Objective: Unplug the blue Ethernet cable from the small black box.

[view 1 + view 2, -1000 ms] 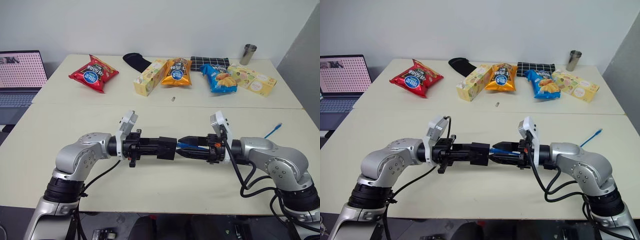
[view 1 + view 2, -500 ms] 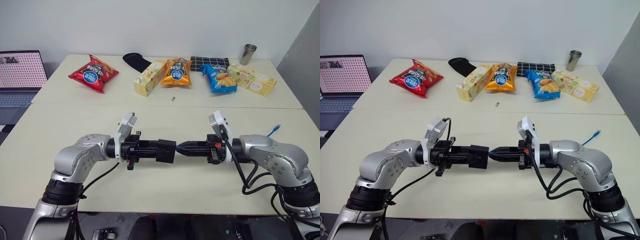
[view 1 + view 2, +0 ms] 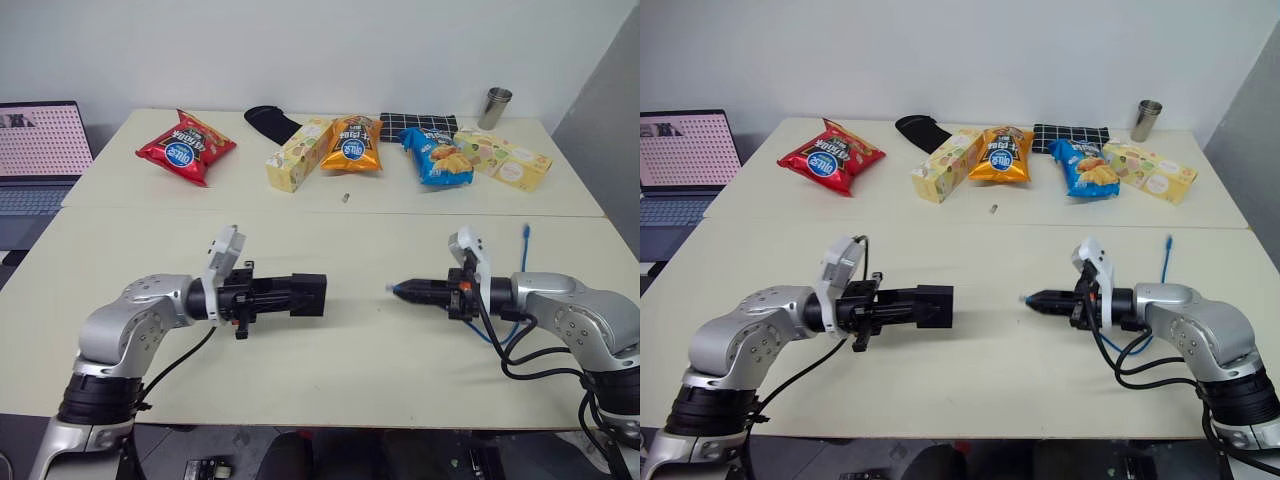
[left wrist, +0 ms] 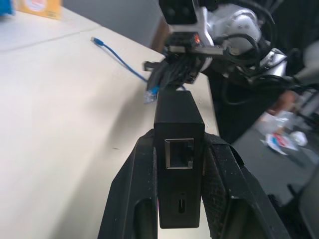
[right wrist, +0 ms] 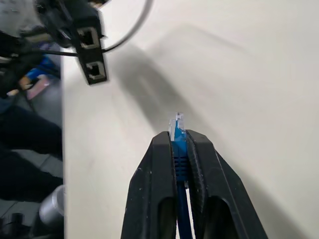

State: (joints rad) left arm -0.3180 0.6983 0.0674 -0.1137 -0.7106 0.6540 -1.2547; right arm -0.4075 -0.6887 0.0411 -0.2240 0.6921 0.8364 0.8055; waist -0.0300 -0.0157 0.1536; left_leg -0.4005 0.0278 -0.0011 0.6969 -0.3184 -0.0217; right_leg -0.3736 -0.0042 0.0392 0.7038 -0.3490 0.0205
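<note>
My left gripper [image 3: 292, 295] is shut on the small black box [image 3: 308, 295] and holds it level above the table, pointing to the right. In the left wrist view the box [image 4: 178, 124] sits between both fingers [image 4: 133, 199], and its port [image 4: 178, 153] is empty. My right gripper [image 3: 402, 290] is shut on the plug end of the blue Ethernet cable [image 5: 177, 130] and points left at the box across a clear gap. The rest of the cable [image 3: 1164, 252] loops behind the right arm, with its other tip lying on the table.
Along the far side of the table [image 3: 330, 350] lie a red snack bag [image 3: 186, 146], an orange bag [image 3: 352, 144], a blue bag [image 3: 436, 157], two snack boxes, black cloths and a metal cup [image 3: 499, 107]. A laptop [image 3: 40, 150] stands at far left.
The right gripper shut on the blue plug, and the plug came out of the box. The two hands then moved apart, the left one leftward and the right one rightward.
</note>
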